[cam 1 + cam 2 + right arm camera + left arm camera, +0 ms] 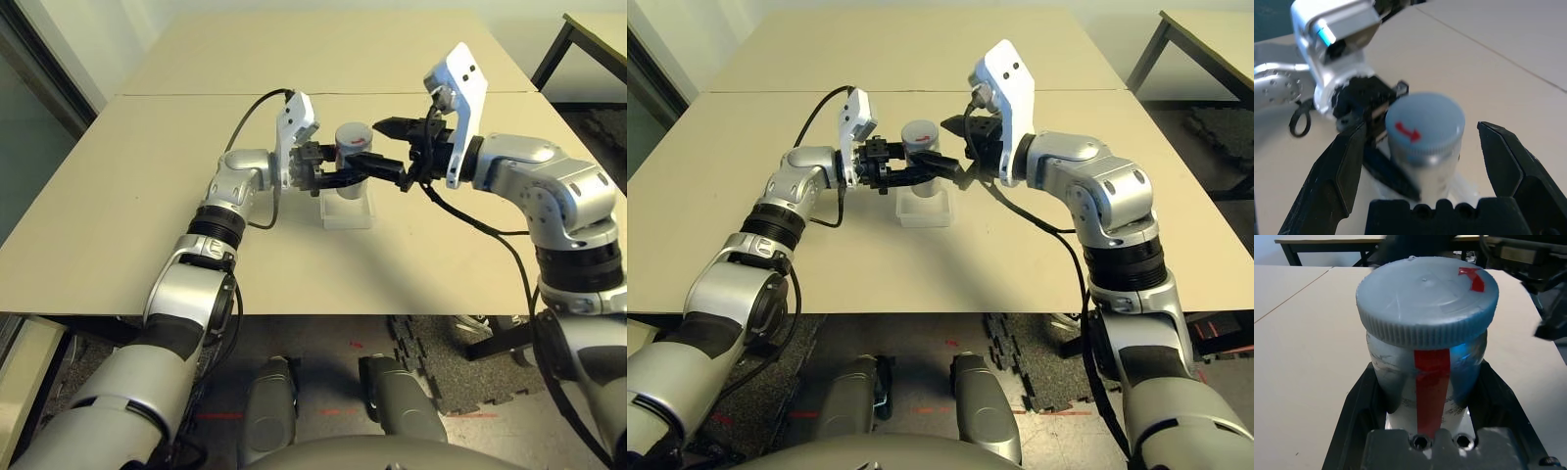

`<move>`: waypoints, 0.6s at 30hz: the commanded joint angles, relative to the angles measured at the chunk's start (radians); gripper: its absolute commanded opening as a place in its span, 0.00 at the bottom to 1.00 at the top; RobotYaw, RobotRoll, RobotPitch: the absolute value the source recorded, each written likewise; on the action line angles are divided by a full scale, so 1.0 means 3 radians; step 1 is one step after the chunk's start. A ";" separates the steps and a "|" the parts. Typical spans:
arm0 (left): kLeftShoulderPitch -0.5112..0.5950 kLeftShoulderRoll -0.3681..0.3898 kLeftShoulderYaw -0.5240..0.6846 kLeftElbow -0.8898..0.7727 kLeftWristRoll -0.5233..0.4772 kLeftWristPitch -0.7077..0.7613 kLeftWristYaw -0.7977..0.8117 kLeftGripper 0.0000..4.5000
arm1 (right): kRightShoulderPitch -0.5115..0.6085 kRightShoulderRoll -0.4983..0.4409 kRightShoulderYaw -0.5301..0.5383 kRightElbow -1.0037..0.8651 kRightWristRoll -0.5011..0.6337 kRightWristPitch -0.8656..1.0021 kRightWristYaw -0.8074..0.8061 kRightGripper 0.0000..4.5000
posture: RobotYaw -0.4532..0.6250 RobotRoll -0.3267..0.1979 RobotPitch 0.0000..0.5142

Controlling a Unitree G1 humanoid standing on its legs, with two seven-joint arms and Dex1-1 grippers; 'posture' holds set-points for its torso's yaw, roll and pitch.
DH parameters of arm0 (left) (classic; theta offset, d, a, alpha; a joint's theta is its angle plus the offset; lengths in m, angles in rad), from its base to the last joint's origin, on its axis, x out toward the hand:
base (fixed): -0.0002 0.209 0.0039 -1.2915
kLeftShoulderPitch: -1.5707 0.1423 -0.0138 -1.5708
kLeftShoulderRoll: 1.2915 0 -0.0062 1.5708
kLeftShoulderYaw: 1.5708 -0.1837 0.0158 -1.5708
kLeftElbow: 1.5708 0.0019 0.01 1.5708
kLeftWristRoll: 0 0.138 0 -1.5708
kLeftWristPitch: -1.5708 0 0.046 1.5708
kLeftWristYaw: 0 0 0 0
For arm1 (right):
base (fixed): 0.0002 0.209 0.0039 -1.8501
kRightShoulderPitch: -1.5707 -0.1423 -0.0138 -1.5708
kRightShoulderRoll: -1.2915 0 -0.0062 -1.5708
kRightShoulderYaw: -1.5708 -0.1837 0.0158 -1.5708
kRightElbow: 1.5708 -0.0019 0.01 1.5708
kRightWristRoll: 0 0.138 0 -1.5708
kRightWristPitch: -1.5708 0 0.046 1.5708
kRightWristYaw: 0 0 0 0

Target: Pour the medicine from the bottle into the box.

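Observation:
The silvery-grey bottle with a red stripe stands upright in the air, its grey ribbed cap on top. My left gripper is shut on the bottle's body from the left. Directly below sits the clear plastic box on the table. My right gripper reaches in from the right. It is open, with one black finger on each side of the cap and a gap between both fingers and the cap. The medicine is hidden inside the bottle.
The beige table has a seam running across just behind the bottle. A second table's dark leg stands at the far right. Black floor mats lie beyond the table's front edge.

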 commanded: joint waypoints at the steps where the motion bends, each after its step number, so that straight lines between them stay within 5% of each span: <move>1: -0.0032 -0.0008 -0.0045 -0.0031 0.0047 -0.0019 -0.0043 0.54 | -0.0086 0.0064 0.0085 0.0141 -0.0075 -0.0116 0.0051 1.00 | 0.21 0.62 0.16; 9: -0.0005 -0.0002 -0.0057 -0.0051 0.0058 -0.0024 -0.0052 0.54 | -0.0155 0.0161 0.0105 0.0286 -0.0177 -0.0218 0.0091 1.00 | 0.21 0.62 0.15; 16: 0.0004 0.0007 -0.0064 -0.0060 0.0059 -0.0018 -0.0051 0.54 | -0.0151 0.0185 0.0111 0.0274 -0.0191 -0.0161 0.0129 0.57 | 0.21 0.62 0.15; 18: 0.0002 0.0011 -0.0062 -0.0055 0.0060 -0.0021 -0.0052 0.54 | -0.0143 0.0183 0.0116 0.0262 -0.0192 -0.0148 0.0142 0.57 | 0.21 0.62 0.15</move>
